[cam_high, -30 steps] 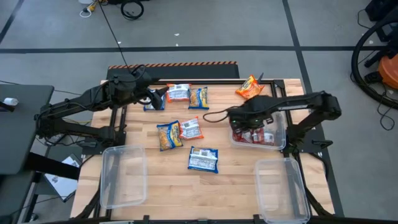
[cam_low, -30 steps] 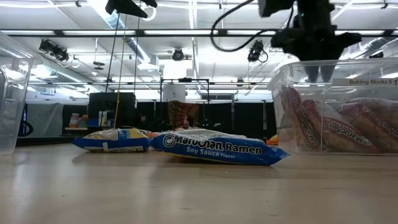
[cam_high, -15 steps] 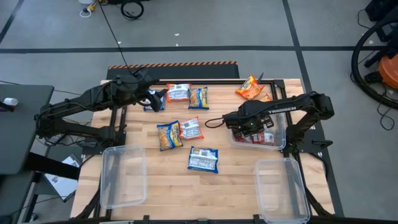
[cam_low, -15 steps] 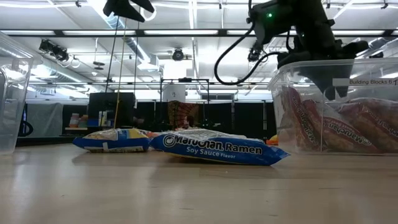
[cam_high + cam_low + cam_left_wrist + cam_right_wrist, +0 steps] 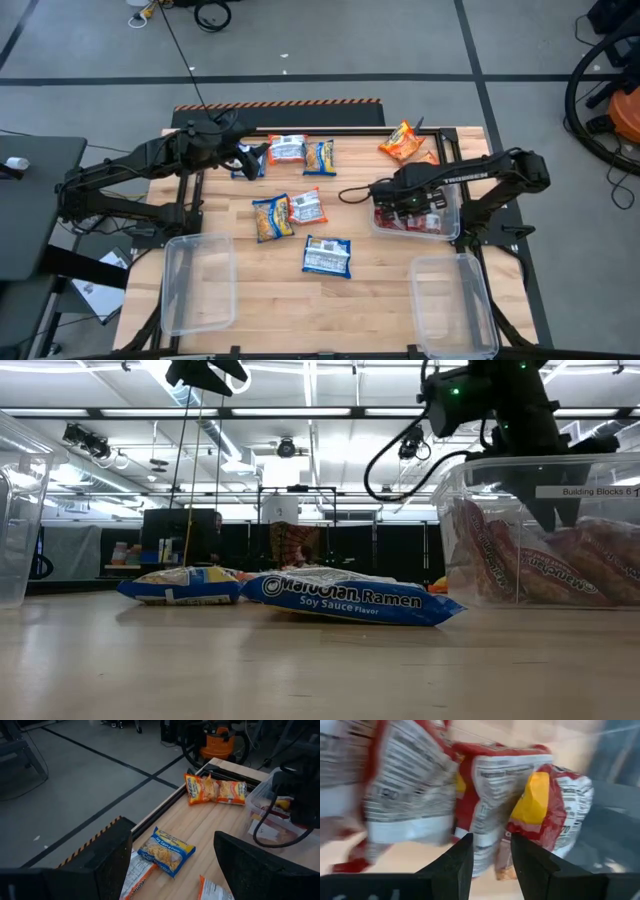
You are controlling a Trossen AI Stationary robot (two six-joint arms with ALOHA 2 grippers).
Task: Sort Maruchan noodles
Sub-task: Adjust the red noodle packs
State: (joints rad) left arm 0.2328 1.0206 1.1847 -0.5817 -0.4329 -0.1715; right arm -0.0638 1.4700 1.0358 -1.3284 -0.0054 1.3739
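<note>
Maruchan noodles lie scattered over the wooden bench (image 5: pixel 380 270): a blue soy-sauce packet (image 5: pixel 327 256) sits nearest the front, and just behind it a blue-and-yellow packet (image 5: pixel 271 217) touches a red-and-white packet (image 5: pixel 308 206). Farther back, another red-and-white one (image 5: pixel 286 149) and a blue-and-yellow one (image 5: pixel 319 156) lie side by side, while two orange packets (image 5: pixel 402 141) rest near the back right corner. More red packets (image 5: pixel 485 795) are piled inside the clear bin on the right (image 5: pixel 452 222)!

Down over that bin hangs the right gripper (image 5: pixel 405 200), reaching in just above the red pile; its fingers (image 5: pixel 530 860) stand a little apart with nothing between them. From bench level, the arm drops behind the bin's near wall, tips close to the packets.

Over at the back left, the left gripper (image 5: pixel 243 158) hovers above the bench beside the rear packets, its fingers (image 5: pixel 250 865) spread wide and empty.

Two more clear bins stand at the front edge, one at the left (image 5: pixel 198 282) and one at the right (image 5: pixel 455 305).
</note>
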